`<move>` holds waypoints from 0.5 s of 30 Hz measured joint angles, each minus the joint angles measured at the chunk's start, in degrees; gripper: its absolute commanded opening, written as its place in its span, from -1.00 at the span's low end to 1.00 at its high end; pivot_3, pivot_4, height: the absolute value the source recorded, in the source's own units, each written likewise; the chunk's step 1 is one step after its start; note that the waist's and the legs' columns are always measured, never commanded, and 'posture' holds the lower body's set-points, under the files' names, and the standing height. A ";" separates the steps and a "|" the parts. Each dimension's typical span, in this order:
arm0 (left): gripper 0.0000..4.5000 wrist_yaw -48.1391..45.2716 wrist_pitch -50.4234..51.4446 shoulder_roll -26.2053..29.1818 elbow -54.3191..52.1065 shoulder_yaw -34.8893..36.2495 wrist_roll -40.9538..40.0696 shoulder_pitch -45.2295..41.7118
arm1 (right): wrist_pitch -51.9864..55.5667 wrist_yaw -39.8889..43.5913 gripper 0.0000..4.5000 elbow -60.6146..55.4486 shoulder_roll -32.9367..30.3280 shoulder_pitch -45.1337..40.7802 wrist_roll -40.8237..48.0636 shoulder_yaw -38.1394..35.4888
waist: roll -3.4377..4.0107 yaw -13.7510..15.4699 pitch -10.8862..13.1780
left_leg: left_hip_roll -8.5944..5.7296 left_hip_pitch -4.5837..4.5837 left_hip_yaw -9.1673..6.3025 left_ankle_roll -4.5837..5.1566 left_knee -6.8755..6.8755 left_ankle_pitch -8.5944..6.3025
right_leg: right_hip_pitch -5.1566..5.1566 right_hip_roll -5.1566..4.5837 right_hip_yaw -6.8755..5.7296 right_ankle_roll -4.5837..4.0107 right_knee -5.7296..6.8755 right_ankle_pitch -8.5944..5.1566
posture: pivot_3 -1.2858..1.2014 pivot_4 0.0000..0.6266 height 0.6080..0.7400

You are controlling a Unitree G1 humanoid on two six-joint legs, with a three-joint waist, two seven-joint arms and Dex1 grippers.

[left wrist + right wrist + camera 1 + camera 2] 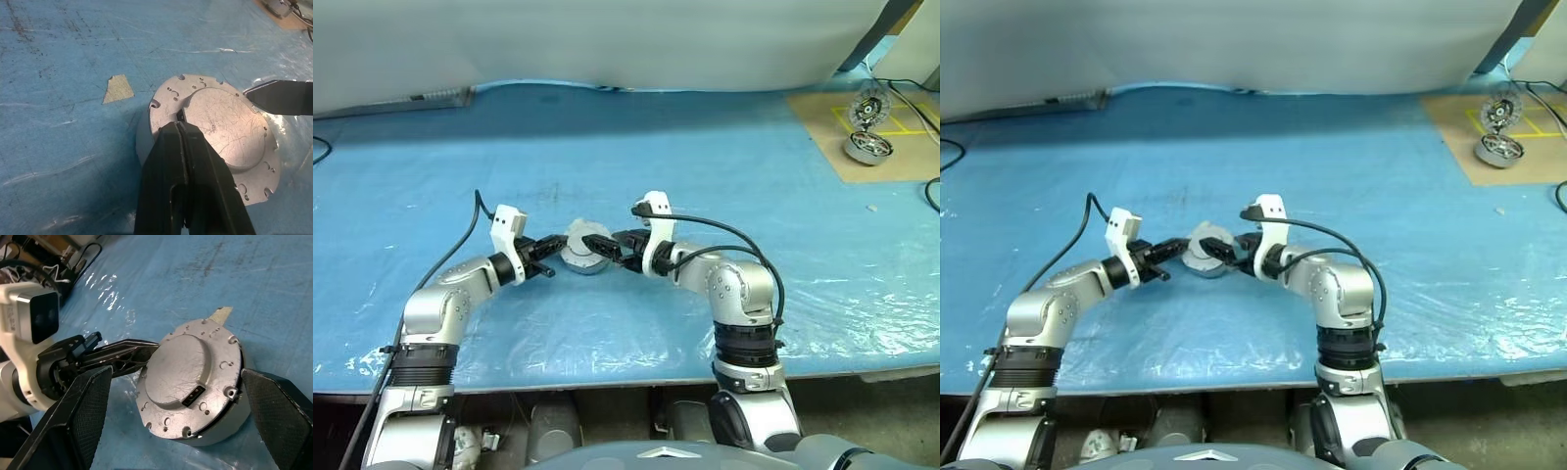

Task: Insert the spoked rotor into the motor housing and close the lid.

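Here your left end effector [183, 147], fingers pressed together, touches the closed motor housing [195, 382] on the table [705, 157]; your right end effector [181, 401] straddles it, wide open, gripping nothing.

The lid [188, 379] sits closed on the motor housing [222, 428], resting on the blue tabletop [205, 279]. The right claw [188, 421] stands wide, one finger on each side. The left claw [134, 352] touches the lid's edge.
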 measured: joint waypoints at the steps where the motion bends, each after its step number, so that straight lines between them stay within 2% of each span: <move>1: -1.00 0.00 -0.01 -0.08 -0.05 0.02 0.00 0.01 | 0.29 -0.77 0.99 1.21 0.17 -0.14 0.44 -1.05 | 0.01 0.01 0.00 | -0.01 0.00 0.00 0.00 0.00 0.00 | 0.00 -0.01 0.00 0.00 0.00 0.00 | 0.03 -0.52 1.00; 6: -1.00 0.00 -0.46 -0.32 -0.22 0.08 0.01 0.32 | 1.00 -3.78 0.99 6.05 0.23 -0.57 1.81 -5.23 | 0.01 0.05 0.01 | -0.01 -0.01 0.00 -0.01 -0.02 0.00 | 0.00 -0.01 -0.02 0.01 -0.01 0.00 | 0.03 -0.52 1.00; 15: -1.00 0.27 -0.78 -0.88 -0.46 0.11 0.21 0.57 | 3.85 -6.65 0.99 10.54 0.24 -1.58 11.27 -11.47 | 0.02 0.15 0.00 | -0.02 0.02 0.00 0.00 -0.02 0.00 | 0.05 -0.02 -0.01 0.02 -0.01 0.00 | 0.03 -0.52 1.00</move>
